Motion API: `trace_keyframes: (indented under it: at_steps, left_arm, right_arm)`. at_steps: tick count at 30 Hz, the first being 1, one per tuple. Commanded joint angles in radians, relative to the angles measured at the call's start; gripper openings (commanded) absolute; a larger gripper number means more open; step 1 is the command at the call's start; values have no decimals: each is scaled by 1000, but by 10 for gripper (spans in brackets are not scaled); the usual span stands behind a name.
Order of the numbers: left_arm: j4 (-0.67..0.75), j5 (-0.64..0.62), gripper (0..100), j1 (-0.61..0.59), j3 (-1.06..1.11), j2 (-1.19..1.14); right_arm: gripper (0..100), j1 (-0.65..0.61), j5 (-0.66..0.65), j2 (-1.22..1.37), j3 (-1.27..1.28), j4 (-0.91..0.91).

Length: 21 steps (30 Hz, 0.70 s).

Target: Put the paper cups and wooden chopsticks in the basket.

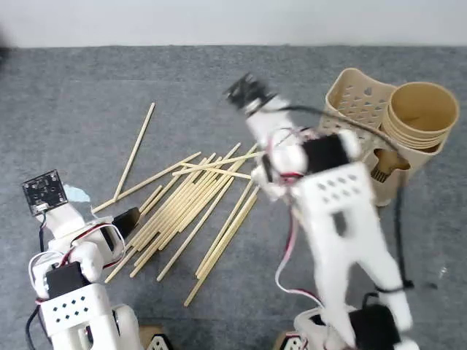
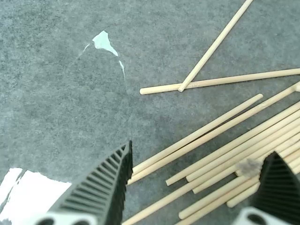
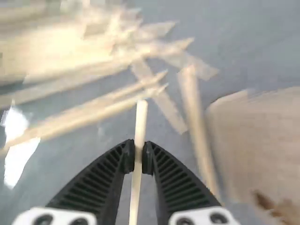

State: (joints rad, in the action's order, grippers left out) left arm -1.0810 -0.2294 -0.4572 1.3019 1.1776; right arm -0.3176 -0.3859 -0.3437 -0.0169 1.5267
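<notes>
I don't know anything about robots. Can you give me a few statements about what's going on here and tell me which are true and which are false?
1. The paper cups sit stacked inside the basket. True.
2. The right gripper is open and holds nothing. False: it is shut on a chopstick.
3. Many chopsticks lie loose on the grey table. True.
4. The left gripper is clamped on a paper cup. False: it is open, holds nothing, and only loose chopsticks are below it.
</notes>
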Motion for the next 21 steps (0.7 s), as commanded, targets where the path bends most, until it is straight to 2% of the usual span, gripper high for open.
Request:
trace_keyframes:
  at_steps: [1,12,21]
  left_arm:
    - [23,14,400,3,-15,14]
    - [15,164,400,-2,-174,12]
    - [15,173,400,-2,-236,12]
  right_arm:
    - [8,81,14,-93,-95,-120]
    - [8,306,269,-101,-92,-631]
    - [8,315,279,-97,-89,-908]
